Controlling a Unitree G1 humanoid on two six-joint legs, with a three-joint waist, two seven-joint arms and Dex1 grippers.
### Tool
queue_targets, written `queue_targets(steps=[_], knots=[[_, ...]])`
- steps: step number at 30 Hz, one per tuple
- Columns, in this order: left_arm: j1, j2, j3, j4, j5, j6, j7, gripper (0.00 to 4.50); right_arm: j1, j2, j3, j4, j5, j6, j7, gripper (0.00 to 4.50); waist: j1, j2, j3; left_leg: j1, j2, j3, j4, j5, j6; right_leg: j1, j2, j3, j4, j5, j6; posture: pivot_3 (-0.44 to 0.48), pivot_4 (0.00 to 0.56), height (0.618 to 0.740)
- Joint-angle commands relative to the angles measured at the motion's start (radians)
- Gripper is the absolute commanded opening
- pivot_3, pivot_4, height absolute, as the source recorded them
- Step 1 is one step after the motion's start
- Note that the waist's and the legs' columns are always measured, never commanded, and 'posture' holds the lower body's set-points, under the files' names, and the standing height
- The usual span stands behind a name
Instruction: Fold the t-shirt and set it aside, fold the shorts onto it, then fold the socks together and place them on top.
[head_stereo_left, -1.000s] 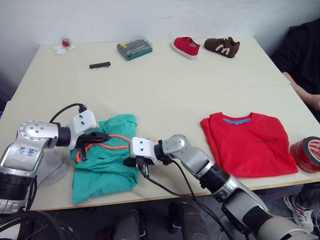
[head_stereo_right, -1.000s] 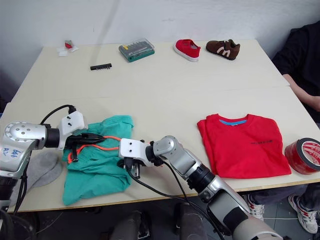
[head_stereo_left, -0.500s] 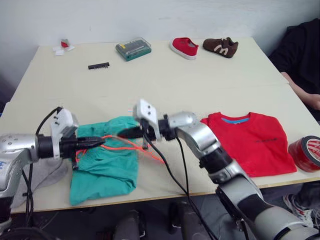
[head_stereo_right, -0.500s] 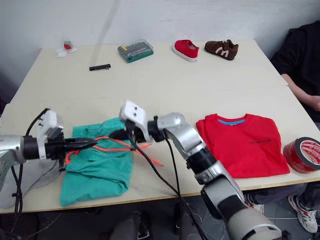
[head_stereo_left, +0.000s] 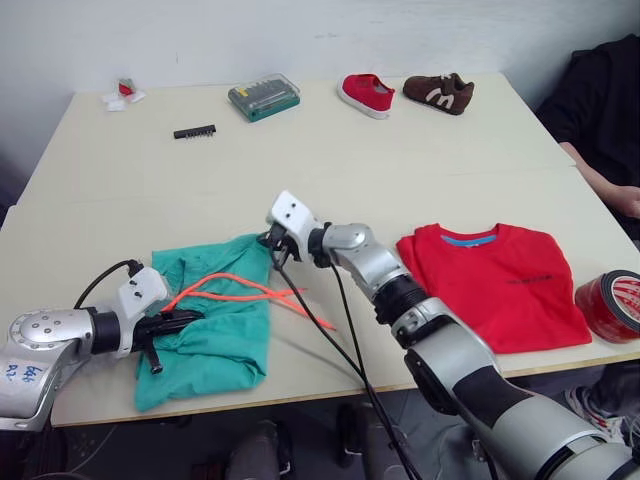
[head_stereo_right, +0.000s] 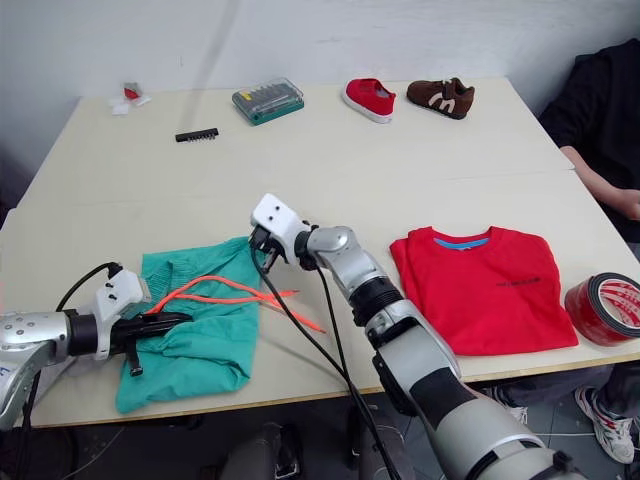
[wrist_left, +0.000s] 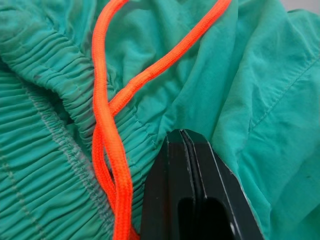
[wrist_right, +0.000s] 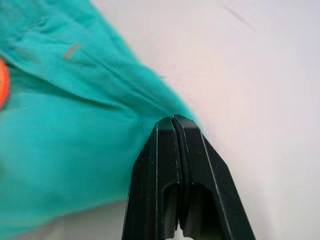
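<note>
The teal shorts (head_stereo_left: 215, 320) lie crumpled on the table's front left, their orange drawstring (head_stereo_left: 250, 292) trailing off to the right. My left gripper (head_stereo_left: 193, 317) is shut on the shorts at the gathered waistband (wrist_left: 60, 100), beside the drawstring. My right gripper (head_stereo_left: 270, 240) is shut on the shorts' far right corner (wrist_right: 165, 107), low over the table. The red t-shirt (head_stereo_left: 495, 285) lies folded flat at the front right, apart from both grippers. The socks are hidden.
A red tape roll (head_stereo_left: 610, 308) sits at the table's right front edge. A red shoe (head_stereo_left: 366, 94), a brown shoe (head_stereo_left: 438, 91), a green bit case (head_stereo_left: 263, 97) and a black bit strip (head_stereo_left: 194, 131) lie along the back. A person (head_stereo_left: 600, 100) sits at the right.
My right gripper swept from the middle of the shorts' right edge to their far right corner, spreading the cloth. My left gripper drew back toward the front left. The drawstring now trails right.
</note>
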Motion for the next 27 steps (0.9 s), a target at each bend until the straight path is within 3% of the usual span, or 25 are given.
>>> queue_targets(steps=[1,5,8,14,19,20,27], knots=[[0.008,-0.036,0.045,-0.001,-0.051,-0.021,-0.017,0.0,0.012,-0.03,-0.059,-0.156,0.11,0.139,0.147,0.03,-0.004,0.0,0.0,0.0,0.0,0.0,0.0,0.0,0.0,0.0,0.0,0.0,0.0,0.0,0.0,0.0,0.15,0.74],[-0.064,-0.077,0.12,-0.085,-0.207,0.06,-0.017,0.0,0.09,-0.089,-0.056,-0.394,0.243,0.479,0.29,0.03,-0.002,0.0,0.0,-0.001,0.0,-0.001,0.0,0.0,0.001,0.0,0.0,0.0,0.0,0.0,0.0,0.0,0.15,0.74],[-0.073,-0.037,0.165,-0.133,-0.314,0.162,-0.063,0.56,0.179,-0.156,-0.018,-0.56,0.332,0.788,0.336,0.57,-0.002,-0.001,0.0,-0.001,0.0,-0.002,0.0,0.001,0.001,0.001,0.0,0.0,0.0,0.0,0.0,0.0,0.15,0.74],[-0.061,0.037,0.233,-0.168,-0.416,0.257,-0.123,2.5,0.29,-0.206,-0.024,-0.682,0.413,1.041,0.283,2.74,-0.005,0.0,0.0,0.0,0.0,-0.002,0.0,0.0,0.002,0.002,-0.001,-0.001,-0.001,0.0,0.0,0.0,0.15,0.74],[-0.061,0.065,0.242,-0.162,-0.411,0.245,-0.154,4.1,0.296,-0.107,-0.084,-0.606,0.451,1.105,0.188,4.48,-0.01,0.0,0.0,0.002,0.0,-0.002,-0.001,0.0,0.0,0.002,0.0,-0.001,0.0,0.0,-0.001,0.0,0.15,0.74],[-0.066,0.069,0.244,-0.158,-0.407,0.24,-0.156,4.42,0.289,-0.081,-0.091,-0.582,0.455,1.107,0.174,4.5,-0.012,0.0,0.0,0.003,0.0,-0.002,-0.001,0.0,-0.001,0.002,0.0,0.0,0.0,0.0,-0.001,0.0,0.15,0.74],[-0.1,0.099,0.281,-0.125,-0.408,0.236,-0.157,4.47,0.241,0.072,-0.037,-0.417,0.391,0.99,0.1,4.5,-0.018,-0.001,-0.001,0.01,0.0,0.001,-0.013,0.004,-0.006,0.004,0.002,0.002,0.0,-0.003,-0.005,0.0,0.15,0.74]])
